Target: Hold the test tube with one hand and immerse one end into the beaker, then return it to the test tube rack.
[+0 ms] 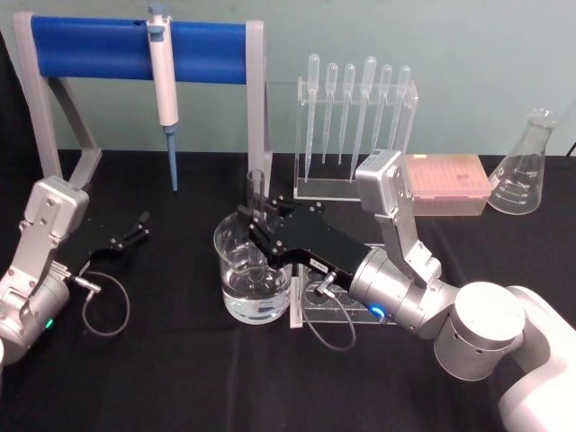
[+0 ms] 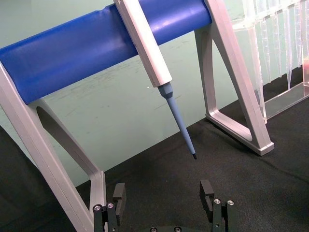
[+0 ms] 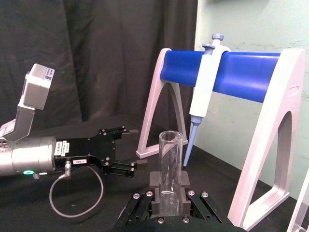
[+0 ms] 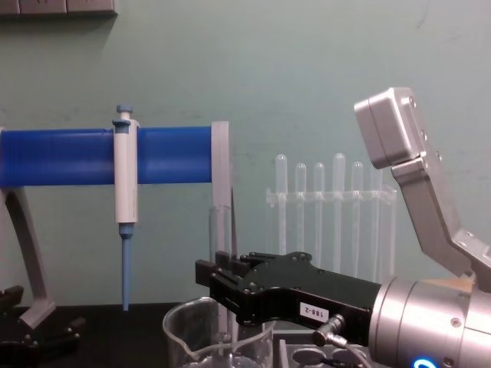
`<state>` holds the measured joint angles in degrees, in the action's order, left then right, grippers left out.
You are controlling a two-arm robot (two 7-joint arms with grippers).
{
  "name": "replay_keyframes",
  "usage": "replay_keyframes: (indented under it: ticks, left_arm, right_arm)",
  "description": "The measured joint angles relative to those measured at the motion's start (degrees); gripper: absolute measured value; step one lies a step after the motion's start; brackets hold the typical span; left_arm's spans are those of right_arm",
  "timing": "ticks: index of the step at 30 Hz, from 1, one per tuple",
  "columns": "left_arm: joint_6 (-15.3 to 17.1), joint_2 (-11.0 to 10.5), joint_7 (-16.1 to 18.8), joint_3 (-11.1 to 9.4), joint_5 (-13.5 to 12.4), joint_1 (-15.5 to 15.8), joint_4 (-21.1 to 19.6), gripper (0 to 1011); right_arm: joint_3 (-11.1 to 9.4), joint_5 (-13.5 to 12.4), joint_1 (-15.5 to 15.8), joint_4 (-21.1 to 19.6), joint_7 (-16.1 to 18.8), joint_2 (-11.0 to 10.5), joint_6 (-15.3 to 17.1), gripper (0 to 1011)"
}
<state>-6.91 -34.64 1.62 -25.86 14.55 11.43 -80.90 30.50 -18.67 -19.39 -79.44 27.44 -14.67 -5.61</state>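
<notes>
The test tube (image 1: 255, 191) stands upright with my right gripper (image 1: 256, 224) shut on its middle, directly over the beaker (image 1: 251, 272). In the chest view the test tube (image 4: 220, 245) runs down past the gripper (image 4: 219, 282) into the beaker (image 4: 192, 337). The beaker holds clear liquid; I cannot tell whether the tube's lower end touches it. The right wrist view shows the test tube (image 3: 170, 164) clamped in my right gripper (image 3: 170, 189), open rim up. My left gripper (image 1: 139, 225) rests open at the table's left, also visible as the left gripper (image 2: 163, 197).
A white-and-blue pipettor (image 1: 165, 85) hangs on the blue-barred stand (image 1: 99, 49) behind the beaker. A clear rack of pipettes (image 1: 355, 117), a pink tip box (image 1: 445, 180) and a conical flask (image 1: 526, 166) stand at the back right. A clear acrylic holder (image 1: 310, 310) lies under my right wrist.
</notes>
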Motion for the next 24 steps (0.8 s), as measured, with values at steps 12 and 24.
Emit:
replay_keyframes:
  ticks: [12, 24]
  left_arm:
    - [0.0, 0.0, 0.0, 0.0, 0.0, 0.0, 0.0, 1000]
    - [0.0, 0.0, 0.0, 0.0, 0.0, 0.0, 0.0, 1000]
  right_arm:
    - [0.0, 0.0, 0.0, 0.0, 0.0, 0.0, 0.0, 226]
    - [0.0, 0.0, 0.0, 0.0, 0.0, 0.0, 0.0, 225]
